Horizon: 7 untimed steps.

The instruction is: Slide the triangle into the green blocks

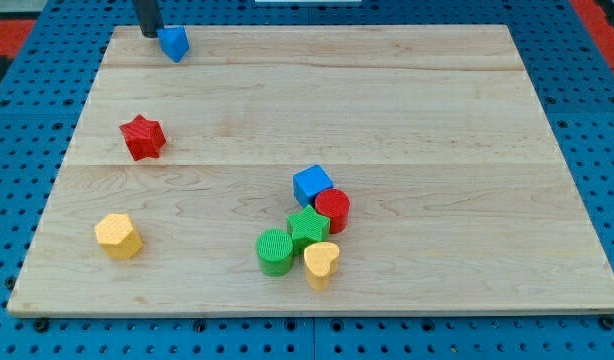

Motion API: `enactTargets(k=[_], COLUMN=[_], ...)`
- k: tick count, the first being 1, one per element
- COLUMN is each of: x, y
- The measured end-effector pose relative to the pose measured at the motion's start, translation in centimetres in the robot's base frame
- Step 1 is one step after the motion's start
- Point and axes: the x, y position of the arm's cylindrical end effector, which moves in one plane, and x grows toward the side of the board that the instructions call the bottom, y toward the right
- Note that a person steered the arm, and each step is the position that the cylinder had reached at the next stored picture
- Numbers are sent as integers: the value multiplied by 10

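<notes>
Already my tip (149, 34) touches the blue triangle (174, 43), at its upper left

Bare rod tool, grasping nothing, behind the triangle so a push drives it across the counter (387, 110) toward the distant green star (308, 226) and green cylinder (275, 250)

my tip (149, 34) beside blue triangle (174, 42), top left

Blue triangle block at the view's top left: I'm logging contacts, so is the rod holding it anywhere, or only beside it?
Nothing is held. My tip stands just left of the blue triangle block, at its left edge; actual touch cannot be told.
</notes>
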Motion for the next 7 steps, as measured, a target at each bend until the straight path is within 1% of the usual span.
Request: enactTargets(k=[1, 3, 4, 5, 6, 7], x=[41, 42, 90, 123, 90, 78], y=[53, 103, 160, 184, 187, 196])
